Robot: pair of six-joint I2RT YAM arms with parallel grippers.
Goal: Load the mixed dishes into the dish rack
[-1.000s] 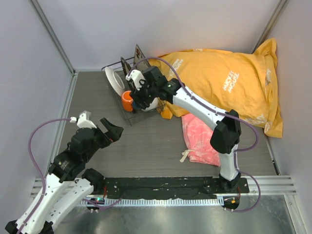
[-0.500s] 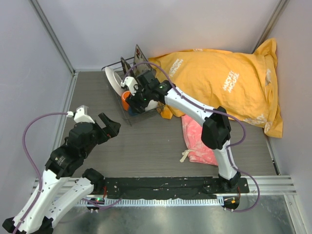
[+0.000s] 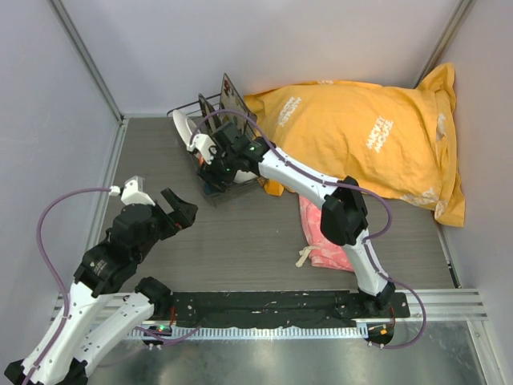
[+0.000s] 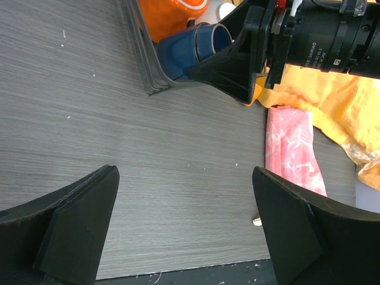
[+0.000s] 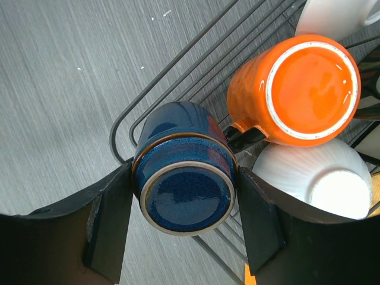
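My right gripper [image 5: 185, 221] is shut on the small dark-blue cup [image 5: 184, 189], one finger on each side of it, over the near-left corner of the dish rack [image 5: 155, 104]. The orange mug [image 5: 309, 89] and the white bowl [image 5: 317, 181] lie in the rack beside the cup. In the top view the right gripper [image 3: 212, 170] is inside the rack [image 3: 240, 191]; a white plate [image 3: 183, 128] and dark dishes [image 3: 229, 98] stand upright at its back. My left gripper [image 3: 178, 210] is open and empty over the table [image 4: 184, 231]. The left wrist view shows the cup [image 4: 193, 50].
The big yellow bag [image 3: 361, 132] lies behind and to the right of the rack. The pink cloth [image 3: 327, 233] lies on the table in front of the bag and also shows in the left wrist view [image 4: 291, 148]. Grey walls enclose the table.
My right gripper has moved left and toward the rack's near-left corner with the dark-blue cup in it, now covering the orange mug from above. The left arm has shifted slightly.
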